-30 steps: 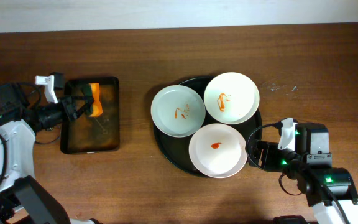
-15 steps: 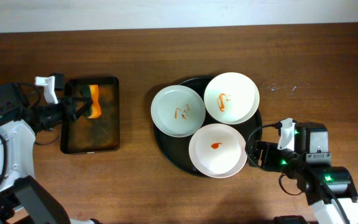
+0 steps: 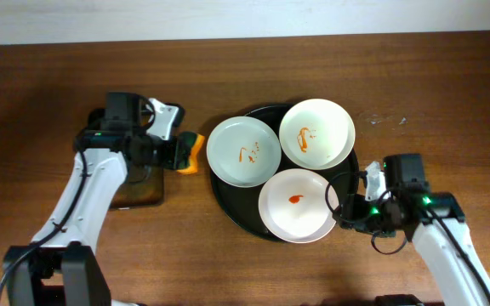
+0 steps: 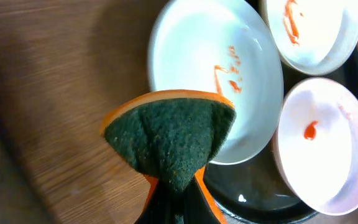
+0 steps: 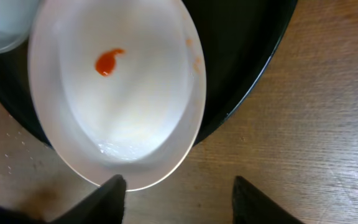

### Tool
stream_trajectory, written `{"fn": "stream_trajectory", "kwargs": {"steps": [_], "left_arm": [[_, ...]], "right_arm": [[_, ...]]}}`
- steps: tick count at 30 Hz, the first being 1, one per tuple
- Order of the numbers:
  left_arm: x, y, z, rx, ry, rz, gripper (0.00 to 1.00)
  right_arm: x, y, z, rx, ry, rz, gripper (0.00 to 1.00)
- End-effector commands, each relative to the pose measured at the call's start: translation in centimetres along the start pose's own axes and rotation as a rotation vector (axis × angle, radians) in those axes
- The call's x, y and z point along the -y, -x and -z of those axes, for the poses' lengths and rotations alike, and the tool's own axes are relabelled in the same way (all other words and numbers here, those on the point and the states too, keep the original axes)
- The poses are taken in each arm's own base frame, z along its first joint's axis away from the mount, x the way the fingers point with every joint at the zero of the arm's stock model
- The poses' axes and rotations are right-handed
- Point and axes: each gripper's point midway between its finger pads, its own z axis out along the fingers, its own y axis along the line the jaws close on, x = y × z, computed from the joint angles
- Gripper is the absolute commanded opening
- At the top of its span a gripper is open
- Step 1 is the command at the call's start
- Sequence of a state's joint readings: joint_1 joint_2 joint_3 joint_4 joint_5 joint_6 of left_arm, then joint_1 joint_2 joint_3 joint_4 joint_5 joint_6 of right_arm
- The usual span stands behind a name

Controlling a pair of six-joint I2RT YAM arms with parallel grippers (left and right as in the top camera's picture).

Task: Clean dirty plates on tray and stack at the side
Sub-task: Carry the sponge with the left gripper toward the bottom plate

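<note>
Left fingers (image 3: pixel 182 153) clenched on one orange-and-green sponge (image 3: pixel 193 153), right fingers (image 5: pixel 179 198) half open, wooden worktop (image 3: pixel 449 85), one round black tray (image 3: pixel 228 204) mid-worktop holding three red-smeared white plates (image 3: pixel 243 151), one dark basin (image 3: pixel 140 192) toward the left edge, sponge between basin and tray.

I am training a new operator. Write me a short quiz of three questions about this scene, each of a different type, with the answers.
1. True or false: the left gripper is holding the sponge.
2. How many plates on the black tray show red stains?
3. The right gripper is: A) open, at the rim of the front plate; B) shut on a plate; C) holding a cloth.

Key: 1 true; 2 three; 3 A.
</note>
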State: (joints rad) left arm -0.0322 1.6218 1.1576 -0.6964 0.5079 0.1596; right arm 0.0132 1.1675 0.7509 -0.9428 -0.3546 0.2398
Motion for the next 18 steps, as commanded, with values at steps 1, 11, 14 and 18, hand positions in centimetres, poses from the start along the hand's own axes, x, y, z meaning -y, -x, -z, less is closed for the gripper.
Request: {"fn": "stream_trajectory", "kwargs": {"steps": [1, 11, 14, 18], "left_arm": [[6.1, 0.2, -1.6, -0.024, -0.082, -0.138, 0.01], [17.0, -2.0, -5.0, -0.070, -0.191, -0.423, 0.01], [17.9, -2.6, -5.8, -0.089, -0.207, -0.441, 0.00], [18.9, -3.5, -7.8, -0.123, -0.239, -0.408, 0.00]], "right_arm": [[0.2, -0.4, -1.7, -0.093, -0.001, -0.033, 0.49], [1.1, 0.6, -5.4, -0.162, 0.000, -0.064, 0.28], [1.1, 0.7, -5.4, -0.160, -0.003, -0.064, 0.23], [1.1, 0.7, -5.4, -0.159, -0.004, -0.066, 0.15]]}}
